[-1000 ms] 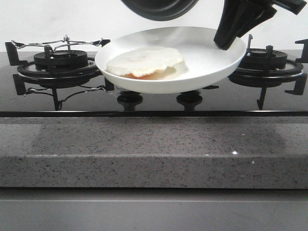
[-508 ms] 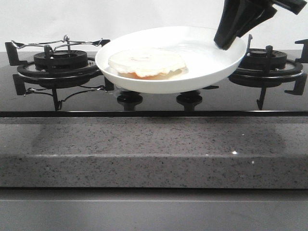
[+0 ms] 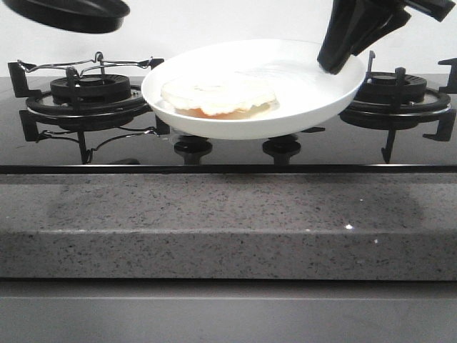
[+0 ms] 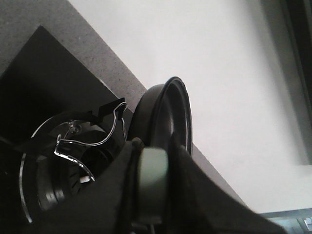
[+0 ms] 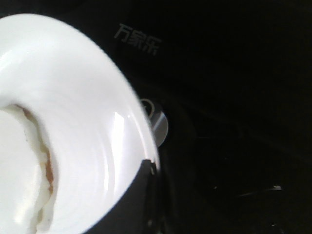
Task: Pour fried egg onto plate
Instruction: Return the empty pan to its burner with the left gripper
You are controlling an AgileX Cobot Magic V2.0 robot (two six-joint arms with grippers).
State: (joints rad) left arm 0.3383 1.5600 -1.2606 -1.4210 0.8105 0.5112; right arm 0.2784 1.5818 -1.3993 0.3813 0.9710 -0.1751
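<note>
Grey speckled table fronts a black hob. Front view: fried egg [image 3: 218,96] lies on the plate [image 3: 314,100], clenched at its rim by the right end effector [image 3: 335,63]; frying pan [image 3: 68,14] has swung from mid-top to upper left.
Left wrist: left end effector [image 4: 151,187] grasps the pan handle [image 4: 152,180] above the left burner [image 4: 58,180].
Right wrist: rim grip confirmed. Judgement: keep the plate level, set the pan down squarely.

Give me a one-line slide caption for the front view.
Fried egg lies on the white plate held by the right gripper over the hob; the black pan hangs at upper left.
</note>
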